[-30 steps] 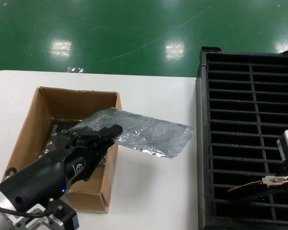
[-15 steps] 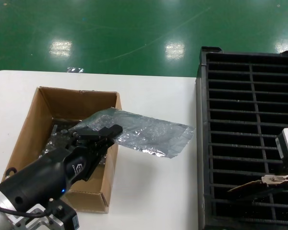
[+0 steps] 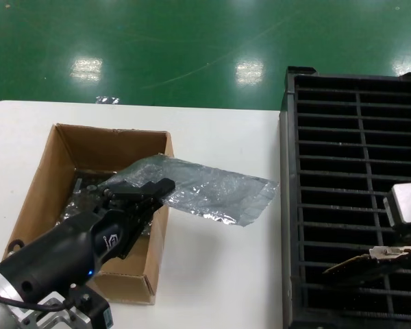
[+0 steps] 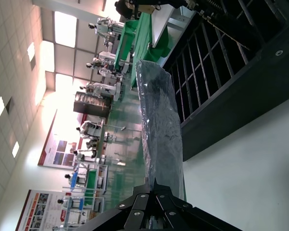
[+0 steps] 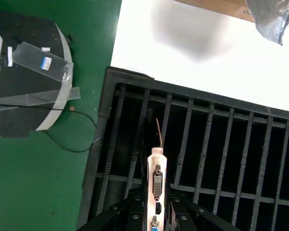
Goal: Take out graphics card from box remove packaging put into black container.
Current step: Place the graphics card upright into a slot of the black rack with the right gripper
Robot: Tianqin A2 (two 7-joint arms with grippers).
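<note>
The empty silvery-grey packaging [image 3: 216, 190] hangs out over the brown box [image 3: 68, 147] wall and the white table. My left gripper [image 3: 163, 186] is shut on its near end; in the left wrist view the packaging [image 4: 159, 120] stretches away from the closed left gripper [image 4: 154, 186]. At the right, my right gripper [image 3: 403, 252] is shut on the graphics card [image 3: 359, 263], held edge-down over the near slots of the black container [image 3: 291, 205]. The right wrist view shows the card's silver bracket [image 5: 156, 179] between the right gripper [image 5: 156, 204] fingers, above a slot of the black container [image 5: 102, 159].
More crinkly bagged items [image 3: 82, 199] lie inside the box. White table [image 3: 219, 274] runs between box and container. Green floor lies beyond the table's far edge. A round dark robot base [image 5: 29, 62] stands on the floor beside the container.
My right gripper with the graphics card has shifted slightly left and lower over the container. The left arm and the packaging have not moved.
</note>
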